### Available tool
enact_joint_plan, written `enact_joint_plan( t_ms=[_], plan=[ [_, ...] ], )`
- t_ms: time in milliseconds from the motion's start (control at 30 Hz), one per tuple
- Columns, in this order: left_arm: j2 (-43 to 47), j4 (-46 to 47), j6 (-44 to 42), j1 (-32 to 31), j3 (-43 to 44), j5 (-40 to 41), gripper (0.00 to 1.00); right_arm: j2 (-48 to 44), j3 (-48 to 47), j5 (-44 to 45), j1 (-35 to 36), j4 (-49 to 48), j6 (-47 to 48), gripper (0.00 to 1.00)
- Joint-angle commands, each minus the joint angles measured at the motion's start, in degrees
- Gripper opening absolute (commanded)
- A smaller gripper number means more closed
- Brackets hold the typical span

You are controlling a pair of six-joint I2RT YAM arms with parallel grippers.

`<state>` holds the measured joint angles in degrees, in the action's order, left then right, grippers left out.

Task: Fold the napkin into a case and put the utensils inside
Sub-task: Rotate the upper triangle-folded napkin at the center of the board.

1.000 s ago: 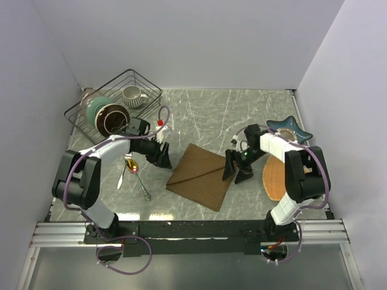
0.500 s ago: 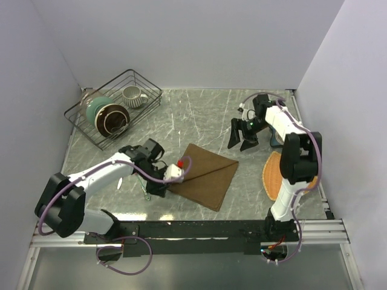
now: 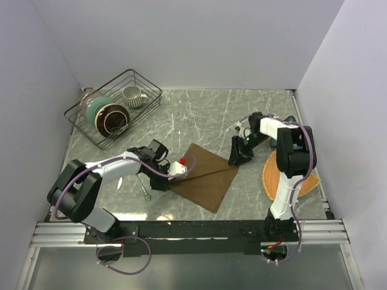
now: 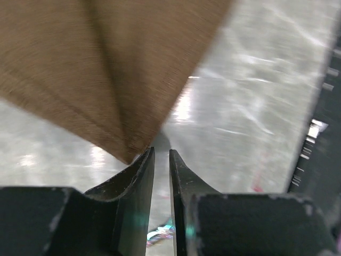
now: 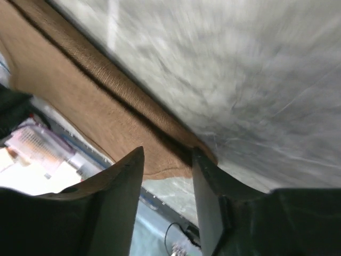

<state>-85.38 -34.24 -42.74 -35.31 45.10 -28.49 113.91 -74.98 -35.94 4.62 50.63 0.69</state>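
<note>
**Overhead view, near to far.** The utensils [image 3: 144, 190] lie on the marble table [image 3: 205, 115] just left of the left gripper [image 3: 164, 180]. They are partly covered by the left arm, but single pieces can still be told apart. The dark-brown napkin [image 3: 205, 181] lies flat at mid-table, set diamond-wise, with a diagonal crease from corner to corner. The left gripper sits at its left corner and the right gripper [image 3: 235, 159] at its right corner. An orange woven mat [image 3: 269, 174] lies to the right, partly under the right arm. At the far left a black wire basket [image 3: 145, 80] holds a mug [image 3: 133, 95] and bowls [image 3: 106, 116].

**Left wrist view.** This adds what the overhead view hides. The fingers [image 4: 139, 178] stand almost together, with a thin slit between them showing table and part of a shiny utensil. The napkin's corner tip [image 4: 129, 153] meets the left fingertip and lies outside the slit.

**Right wrist view (blurred).** The fingers [image 5: 118, 192] stand clearly apart and straddle the napkin's corner [image 5: 173, 160]. The corner lies on the table between the tips, unclamped.
</note>
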Motion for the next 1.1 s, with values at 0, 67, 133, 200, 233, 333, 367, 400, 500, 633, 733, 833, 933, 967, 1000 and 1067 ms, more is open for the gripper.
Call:
enact_joint_plan(
  t_ms=[0,67,133,200,233,333,367,400,500,633,733,833,933,967,1000,1067],
  plan=[
    [-2.7,7.8,3.4,4.3,2.8,0.0,0.23,-4.3,6.9,-4.0,0.4,-1.7,-0.5,0.47],
    [-5.5,8.8,4.4,6.1,4.4,-0.8,0.23,-5.5,11.1,-6.4,0.6,-1.4,-0.3,0.47],
    [-7.8,9.3,4.8,9.3,7.1,-1.7,0.23,-6.8,14.1,-8.2,1.6,-1.4,-0.3,0.49],
    [-11.0,10.2,4.8,11.5,9.7,-2.2,0.23,-7.7,18.2,-11.9,2.9,-2.3,-0.6,0.54],
    [-12.9,10.3,4.6,11.9,10.6,-2.3,0.24,-8.6,19.6,-13.3,5.5,-2.7,-0.6,0.61],
    [-15.1,10.1,3.2,13.1,13.8,-3.6,0.28,-11.8,21.3,-15.7,10.4,-4.3,-2.1,0.76],
    [-15.3,9.4,2.1,13.3,15.3,-4.5,0.30,-12.3,20.9,-16.3,12.2,-4.1,-2.2,0.78],
    [-15.4,7.1,1.4,13.7,16.0,-5.3,0.34,-12.4,20.3,-17.1,12.4,-2.3,-1.3,0.80],
    [-13.9,1.2,-1.9,16.7,17.7,-9.7,0.39,-12.2,16.4,-14.8,9.9,5.0,4.7,0.82],
    [-10.0,-3.5,-2.3,20.9,19.0,-14.7,0.43,-13.5,10.1,-11.3,1.6,8.6,8.0,0.81],
    [-7.4,-0.9,2.2,21.2,19.0,-16.4,0.44,-11.6,4.4,-8.7,-0.2,8.7,7.9,0.79],
    [-7.1,3.6,8.3,20.8,19.2,-17.0,0.44,-9.5,0.7,-8.1,-0.1,5.0,4.3,0.75],
    [-8.9,4.3,10.1,20.5,21.7,-17.3,0.44,-6.7,-2.6,-7.2,0.0,2.3,1.4,0.70],
    [-9.4,3.7,10.0,20.4,23.1,-17.3,0.44,-6.0,-3.4,-6.3,-0.1,0.6,0.4,0.68],
    [-9.9,3.5,9.9,20.4,23.7,-17.4,0.44,-4.7,-4.1,-6.1,0.1,-0.4,0.0,0.65],
    [-10.8,3.3,9.8,20.3,24.8,-17.3,0.44,-3.2,-6.1,-5.3,0.2,-2.2,-0.6,0.62]
  ],
)
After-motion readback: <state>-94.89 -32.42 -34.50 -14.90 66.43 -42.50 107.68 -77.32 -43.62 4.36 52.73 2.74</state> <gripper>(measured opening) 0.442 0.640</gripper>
